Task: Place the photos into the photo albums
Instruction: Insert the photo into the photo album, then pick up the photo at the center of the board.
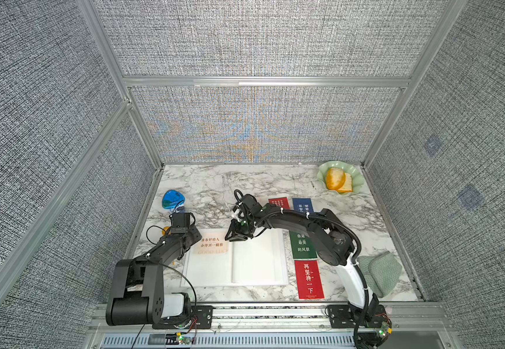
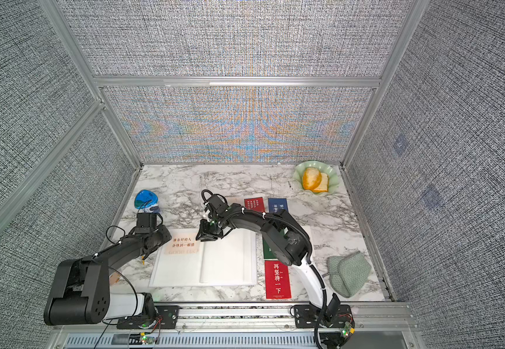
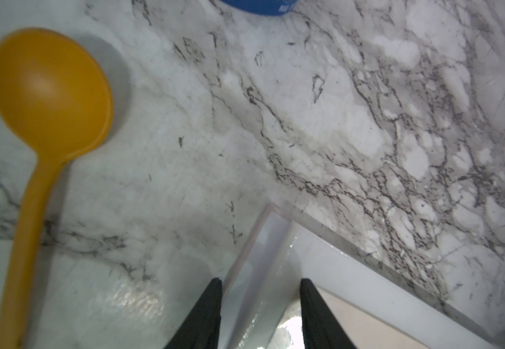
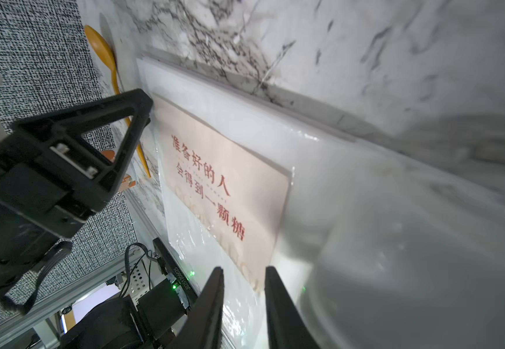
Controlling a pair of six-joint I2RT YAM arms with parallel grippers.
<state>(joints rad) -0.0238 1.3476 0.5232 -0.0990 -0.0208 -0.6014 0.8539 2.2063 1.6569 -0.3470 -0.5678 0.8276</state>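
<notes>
The white photo album [image 1: 257, 260] [image 2: 227, 260] lies open on the marble table. A cream photo [image 1: 211, 243] [image 2: 183, 243] [image 4: 224, 181] with red characters lies on its left page under a glossy clear film. My left gripper [image 1: 195, 237] [image 3: 260, 281] is open at the album's far left corner, its jaws either side of the raised film edge. My right gripper [image 1: 236, 238] [image 4: 243, 269] hovers over the far edge near the spine. Its jaws are a narrow gap apart, near the cream photo's corner. To the album's right lie a red photo [image 1: 310, 279], a green photo [image 1: 304, 243], a blue photo [image 1: 302, 205] and another red photo [image 1: 278, 203].
An orange spoon [image 3: 48, 99] [image 4: 103, 51] lies left of the album beside the left arm. A blue packet [image 1: 172, 199] sits further back on the left. A green dish [image 1: 355, 187] with orange food stands at the back right. A folded green cloth [image 1: 381, 273] lies at the front right.
</notes>
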